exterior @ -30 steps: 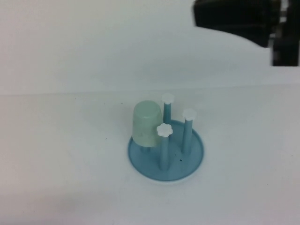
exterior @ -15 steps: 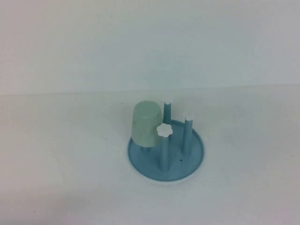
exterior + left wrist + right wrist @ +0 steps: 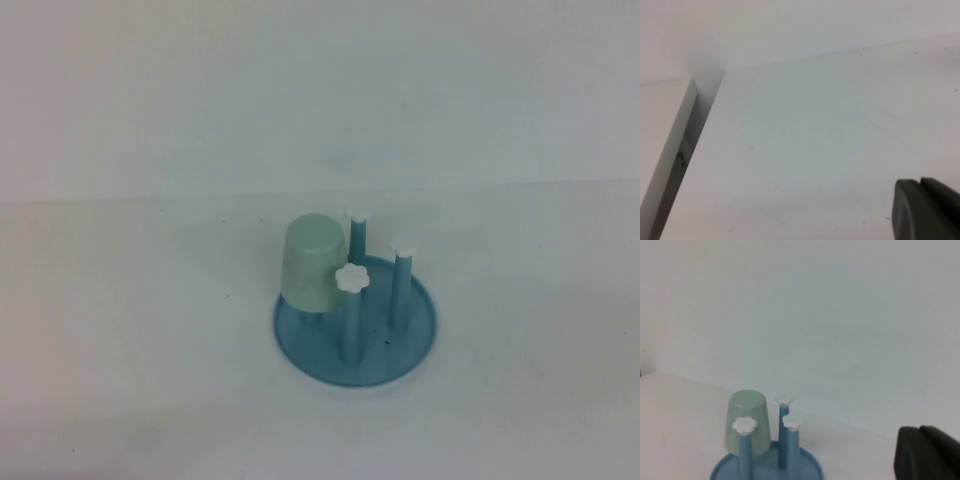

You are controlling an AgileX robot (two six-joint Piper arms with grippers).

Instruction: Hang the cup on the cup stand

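Observation:
The pale mint-green cup (image 3: 314, 264) (image 3: 746, 423) sits upside down over one peg at the left of the light-blue cup stand (image 3: 400, 348) (image 3: 805, 467), near the middle of the white table. Three other blue pegs with white flower caps stand bare. Neither arm shows in the high view. My left gripper (image 3: 920, 183) is shut and holds nothing, over bare table away from the stand. In its own wrist view my right gripper (image 3: 920, 429) is shut and empty, drawn back from the stand with the cup in sight.
A white wall rises behind the table (image 3: 120, 330). In the left wrist view the table's (image 3: 805, 150) edge runs beside a white ledge (image 3: 667, 150) with a narrow dark gap between them.
A dark arm part at the top right of the high view one second ago has left the picture. Cup and stand have not moved.

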